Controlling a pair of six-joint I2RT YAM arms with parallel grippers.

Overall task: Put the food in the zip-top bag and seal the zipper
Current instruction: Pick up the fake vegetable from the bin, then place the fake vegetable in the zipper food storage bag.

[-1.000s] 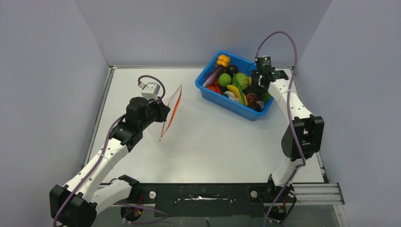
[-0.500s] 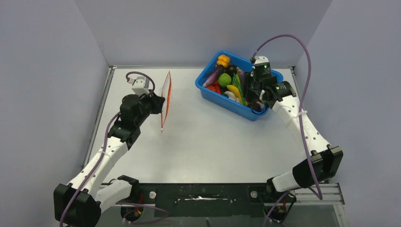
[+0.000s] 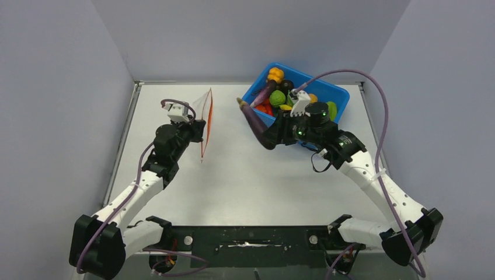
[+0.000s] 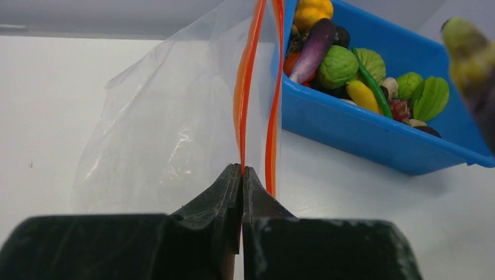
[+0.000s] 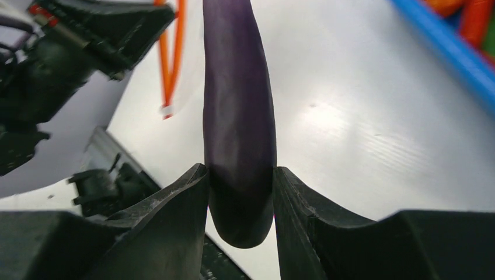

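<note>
My left gripper (image 3: pixel 197 132) (image 4: pixel 241 170) is shut on one lip of the zip-top bag (image 3: pixel 202 111) (image 4: pixel 163 128), holding it upright above the table. The zipper (image 3: pixel 208 119) (image 4: pixel 247 99) shows as two red-orange strips, parted a little, so the mouth is slightly open. A dark purple eggplant (image 3: pixel 253 120) (image 5: pixel 238 111) is clamped at its rounded end in my right gripper (image 3: pixel 272 137) (image 5: pixel 240 169). It points left toward the bag, a short gap away. Its greenish stem tip (image 4: pixel 467 44) shows blurred in the left wrist view. More food (image 3: pixel 278 97) (image 4: pixel 337 65) lies in the bin.
The blue bin (image 3: pixel 340 92) (image 4: pixel 350 131) sits at the back right, just behind my right wrist. Grey walls close in the table (image 3: pixel 245 175) on three sides. The left arm's body (image 5: pixel 52 76) shows beyond the bag in the right wrist view.
My right gripper lifted the eggplant out of the bin and swung it left toward the bag. The left gripper turned the bag more upright and held it near the same spot.
</note>
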